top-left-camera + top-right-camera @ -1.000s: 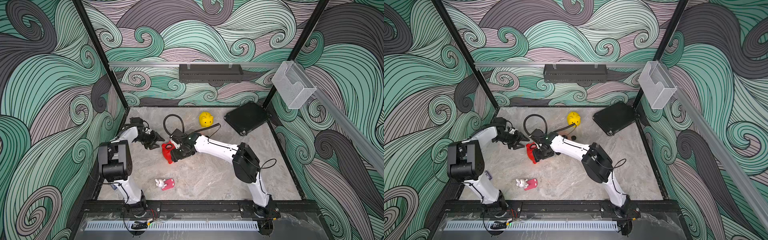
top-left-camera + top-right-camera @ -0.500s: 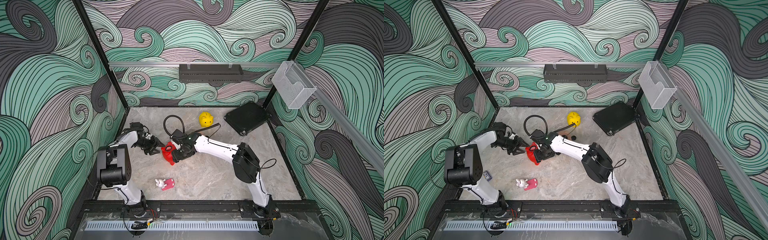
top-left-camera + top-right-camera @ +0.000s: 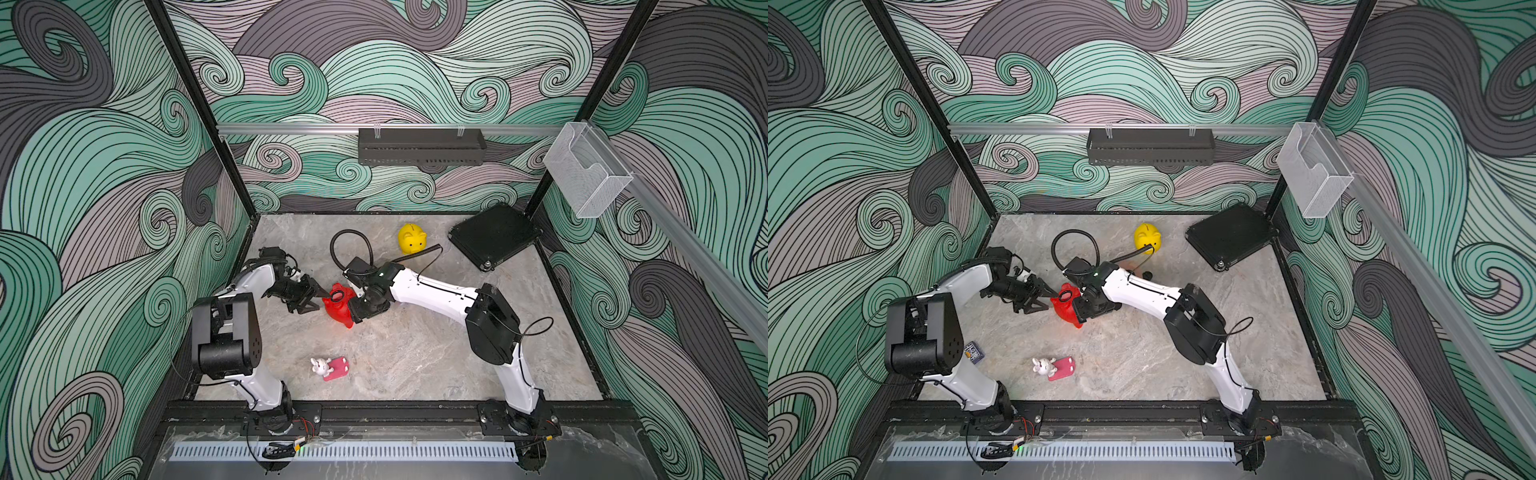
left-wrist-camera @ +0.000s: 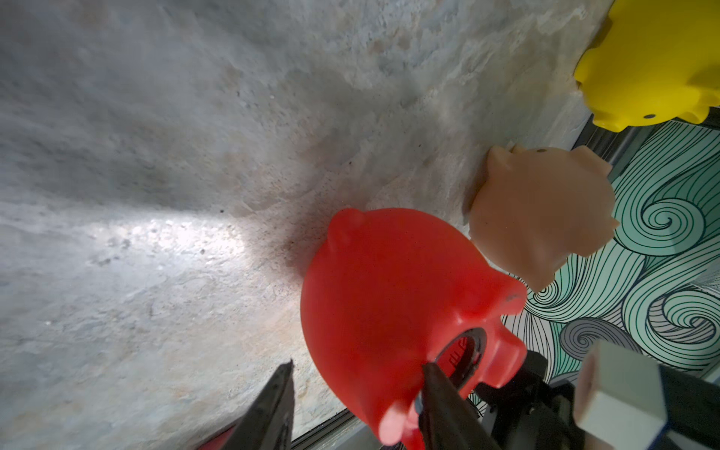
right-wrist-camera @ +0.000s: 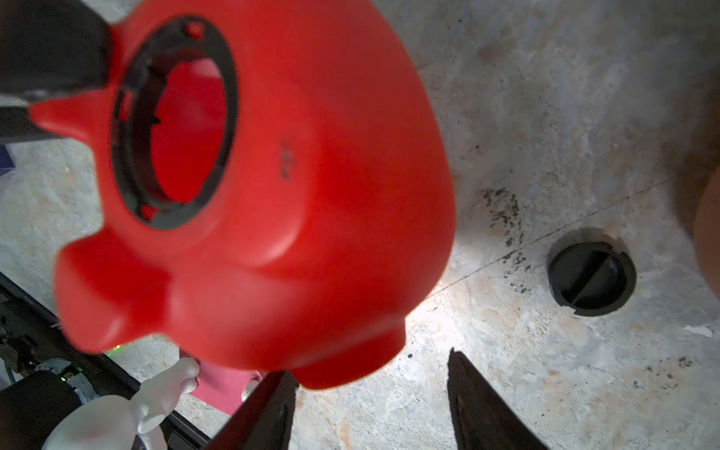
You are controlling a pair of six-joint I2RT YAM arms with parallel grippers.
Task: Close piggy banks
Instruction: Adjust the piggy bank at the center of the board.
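Observation:
The red piggy bank lies tilted on the table between my two grippers, its open round belly hole facing up toward the left arm. My left gripper is open; one fingertip touches the rim of the hole, the other stands clear over bare table. My right gripper is open too, with the pig's snout against one finger and a gap at the other. A yellow piggy bank stands at the back. The peach-pink piggy bank sits beyond the red one, mostly hidden under the right arm in both top views.
A loose black round cap lies on the table beside the red pig. A white bunny toy with a pink flat piece lies toward the front. A black pad fills the back right corner. A cable loop arches behind the right wrist.
My left gripper has moved slightly toward the front until a fingertip reached the red pig. The right gripper and the pig have barely shifted.

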